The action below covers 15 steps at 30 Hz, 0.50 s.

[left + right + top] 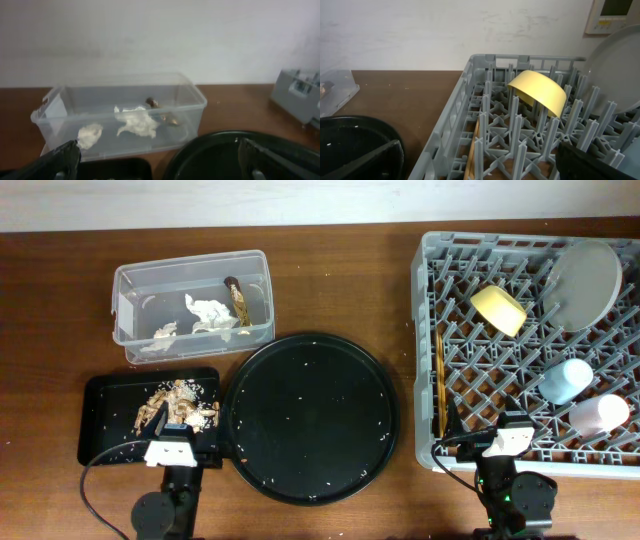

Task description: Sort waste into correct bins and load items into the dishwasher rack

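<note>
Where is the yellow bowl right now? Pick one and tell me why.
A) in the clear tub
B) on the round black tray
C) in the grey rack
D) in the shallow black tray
C: the yellow bowl lies tipped on its side among the upright pegs inside the grey rack.

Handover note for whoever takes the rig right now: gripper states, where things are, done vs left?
Left gripper: open, empty, over the shallow black tray.
Right gripper: open, empty, at the rack's near edge.
Tissues and wrapper stick in the clear tub; food scraps in the shallow black tray.
Plate, yellow bowl, blue cup, pink cup, chopsticks in the rack.
Sorting and loading look done. Left: perhaps the crumbs on the round tray.
</note>
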Each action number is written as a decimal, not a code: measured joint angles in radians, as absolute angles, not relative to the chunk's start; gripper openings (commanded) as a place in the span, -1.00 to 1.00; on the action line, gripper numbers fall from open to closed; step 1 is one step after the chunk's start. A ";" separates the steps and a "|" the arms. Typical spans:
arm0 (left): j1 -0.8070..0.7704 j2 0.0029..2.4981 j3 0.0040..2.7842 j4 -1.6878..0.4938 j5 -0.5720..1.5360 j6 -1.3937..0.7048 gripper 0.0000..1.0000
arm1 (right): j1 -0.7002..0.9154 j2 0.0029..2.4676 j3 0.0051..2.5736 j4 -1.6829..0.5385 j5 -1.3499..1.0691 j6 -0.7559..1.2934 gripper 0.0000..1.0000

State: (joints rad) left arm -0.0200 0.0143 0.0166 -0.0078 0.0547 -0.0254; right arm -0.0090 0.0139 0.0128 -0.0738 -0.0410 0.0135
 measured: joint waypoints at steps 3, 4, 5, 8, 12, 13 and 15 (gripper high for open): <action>-0.020 0.014 0.014 -0.075 0.054 -0.002 0.99 | -0.009 0.014 0.013 -0.074 -0.041 0.014 0.97; -0.020 0.013 0.014 -0.075 0.054 0.001 0.99 | -0.009 0.014 0.013 -0.074 -0.041 0.014 0.97; -0.020 0.013 0.014 -0.075 0.054 0.004 0.99 | -0.009 0.014 0.013 -0.074 -0.041 0.014 0.97; -0.020 0.013 0.014 -0.075 0.052 0.008 0.99 | -0.009 0.014 0.013 -0.074 -0.041 0.014 0.97; -0.020 0.013 0.014 -0.075 0.052 0.008 0.99 | -0.009 0.014 0.013 -0.074 -0.041 0.014 0.97; -0.020 0.013 0.014 -0.075 0.052 0.008 0.99 | -0.009 0.014 0.013 -0.074 -0.041 0.014 0.96; -0.020 0.013 0.014 -0.075 0.052 0.008 0.99 | -0.009 0.014 0.013 -0.074 -0.041 0.014 0.97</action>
